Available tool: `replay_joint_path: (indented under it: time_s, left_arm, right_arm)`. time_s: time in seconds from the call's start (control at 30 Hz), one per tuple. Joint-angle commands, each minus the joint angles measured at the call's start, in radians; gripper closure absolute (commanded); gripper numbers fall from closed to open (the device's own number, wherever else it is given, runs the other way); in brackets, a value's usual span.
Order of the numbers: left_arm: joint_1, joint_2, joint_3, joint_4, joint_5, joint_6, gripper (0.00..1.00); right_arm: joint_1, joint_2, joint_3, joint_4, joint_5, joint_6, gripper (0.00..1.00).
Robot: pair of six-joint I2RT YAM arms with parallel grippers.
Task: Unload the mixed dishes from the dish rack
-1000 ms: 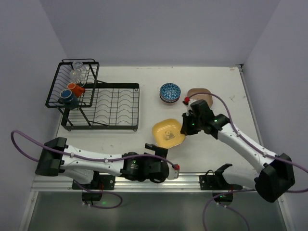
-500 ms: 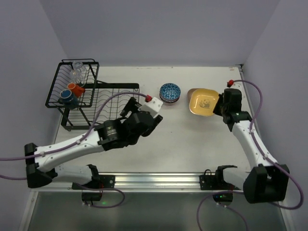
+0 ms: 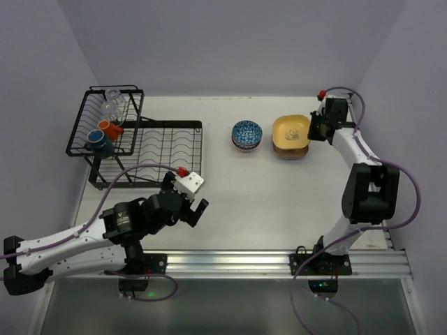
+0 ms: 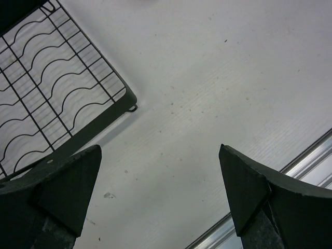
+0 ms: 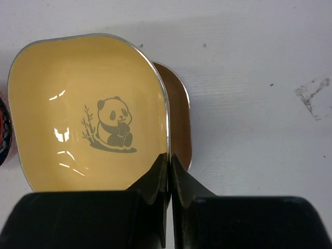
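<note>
The yellow plate (image 5: pixel 88 104) is pinched at its rim by the closed right end effector (image 5: pixel 168 162) and held over the tan plate (image 5: pixel 180 119) near the far right corner of the bench (image 3: pixel 279 202). The right arm (image 3: pixel 356 150) is extended along the right edge. The left end effector (image 4: pixel 160 153) is spread open and pointed more sideways than down beside the near corner of the dish rack (image 4: pixel 52 88).

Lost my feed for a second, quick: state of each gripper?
Left gripper: open, empty, over the table beside the dish rack.
Right gripper: shut on the yellow panda plate at its rim, above the tan plate.
</note>
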Motion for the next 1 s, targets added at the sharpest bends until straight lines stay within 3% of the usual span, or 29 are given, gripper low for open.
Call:
replay_joint_path:
  time_s: [0.0, 0.57, 0.83, 0.97]
  left_arm:
    - [-0.004, -0.058, 0.005, 0.086, 0.038, -0.014, 0.00]
    - [-0.004, -0.069, -0.011, 0.084, 0.064, -0.005, 0.00]
    - [-0.004, -0.071, -0.014, 0.084, 0.052, -0.011, 0.00]
    - [-0.003, -0.066, -0.011, 0.072, 0.009, -0.023, 0.00]
  right_arm:
    - [0.005, 0.047, 0.082, -0.046, -0.120, -0.074, 0.96]
    - [-0.009, 0.130, 0.101, -0.068, -0.116, -0.080, 0.91]
    - [-0.009, 0.110, 0.099, -0.078, -0.122, -0.063, 0.62]
    - [-0.010, 0.062, 0.101, -0.078, -0.073, -0.033, 0.57]
